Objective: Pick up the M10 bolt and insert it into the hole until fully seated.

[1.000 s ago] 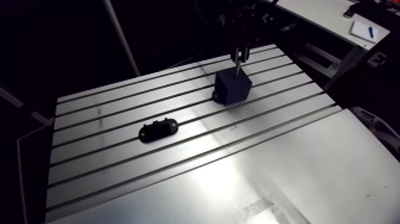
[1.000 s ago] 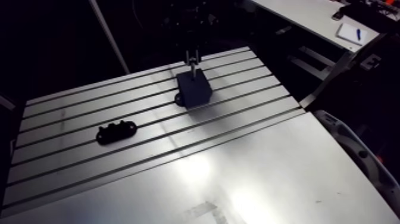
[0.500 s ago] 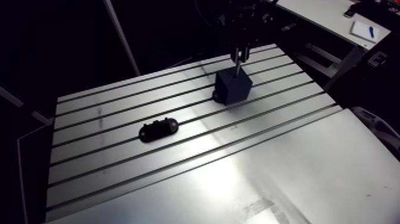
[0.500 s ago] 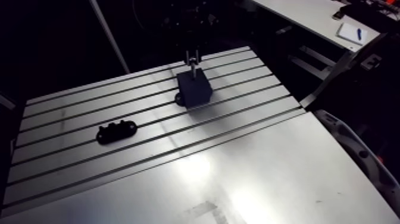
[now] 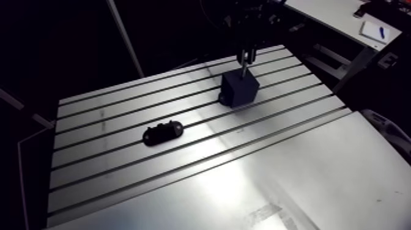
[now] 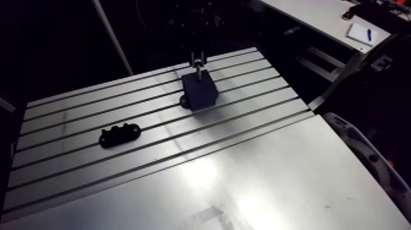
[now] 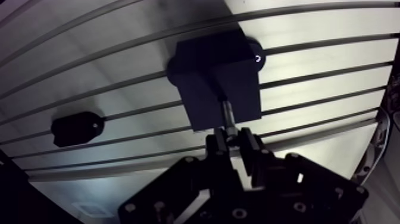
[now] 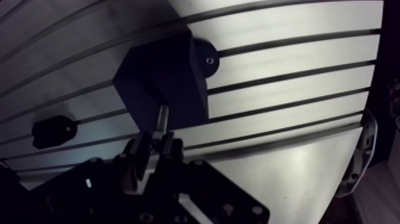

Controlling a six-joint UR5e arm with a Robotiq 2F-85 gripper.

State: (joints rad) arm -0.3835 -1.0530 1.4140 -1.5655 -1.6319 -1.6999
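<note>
My fingers [image 7: 218, 143] pinch the M10 bolt [image 7: 227, 115]: slim grey shank, upright, tip at the dark block's [image 7: 208, 71] top.

The arm view looks down across the whole table [image 5: 183, 183] from afar, while the wrist view peers past the jaws, close above the same black block [image 7: 217, 77].

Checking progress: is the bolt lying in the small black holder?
No, the gripper holds the bolt over the dark block, apart from the holder.
</note>
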